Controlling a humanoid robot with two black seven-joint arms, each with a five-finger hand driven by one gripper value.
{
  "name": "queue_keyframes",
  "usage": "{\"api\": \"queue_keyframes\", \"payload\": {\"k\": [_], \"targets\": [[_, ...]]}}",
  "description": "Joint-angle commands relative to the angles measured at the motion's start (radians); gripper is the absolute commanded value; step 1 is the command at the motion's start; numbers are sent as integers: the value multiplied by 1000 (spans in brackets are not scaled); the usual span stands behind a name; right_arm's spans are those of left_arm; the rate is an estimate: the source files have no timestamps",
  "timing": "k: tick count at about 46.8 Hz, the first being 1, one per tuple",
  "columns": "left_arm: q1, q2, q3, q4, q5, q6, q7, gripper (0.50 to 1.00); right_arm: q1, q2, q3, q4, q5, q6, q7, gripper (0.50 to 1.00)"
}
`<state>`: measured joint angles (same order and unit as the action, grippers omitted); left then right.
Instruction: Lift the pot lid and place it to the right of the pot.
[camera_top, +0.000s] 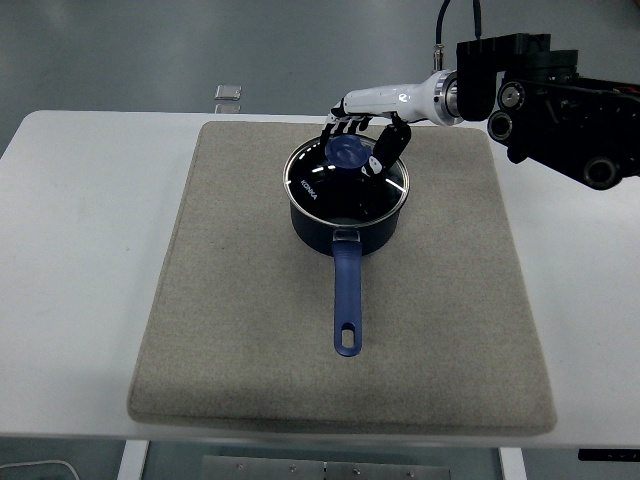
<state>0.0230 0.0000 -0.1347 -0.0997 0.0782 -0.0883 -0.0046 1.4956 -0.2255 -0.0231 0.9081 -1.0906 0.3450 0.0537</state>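
A dark blue pot (345, 215) with a long blue handle (346, 300) stands on the grey mat (230, 330), handle pointing toward the near edge. Its glass lid (340, 185) with a blue knob (347, 152) sits on the pot. My right hand (362, 142) reaches in from the upper right and hovers right at the knob. Its fingers (343, 125) curve down behind the knob and the thumb (388, 148) hangs at the knob's right side. The hand brackets the knob without clamping it. The left arm is out of view.
The mat covers most of the white table (70, 250). Bare mat lies to the right of the pot (460, 230). A small grey object (229, 93) lies at the table's far edge. The black right forearm (545, 95) spans the upper right.
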Motion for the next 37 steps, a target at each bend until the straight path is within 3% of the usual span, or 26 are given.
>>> {"api": "queue_keyframes", "payload": {"k": [1,8,22,37], "targets": [[0,0,1,0,0,-1,0,1000,0,0,0,0,0,2,2,764],[0,0,0,0,0,1,0,1000,0,5,0,0,0,2,2,754],[0,0,0,0,0,-1,0,1000,2,5,0,0,-12,2,6,654],[0,0,0,0,0,1,0,1000,3,3,0,2,-12,2,6,615]]}}
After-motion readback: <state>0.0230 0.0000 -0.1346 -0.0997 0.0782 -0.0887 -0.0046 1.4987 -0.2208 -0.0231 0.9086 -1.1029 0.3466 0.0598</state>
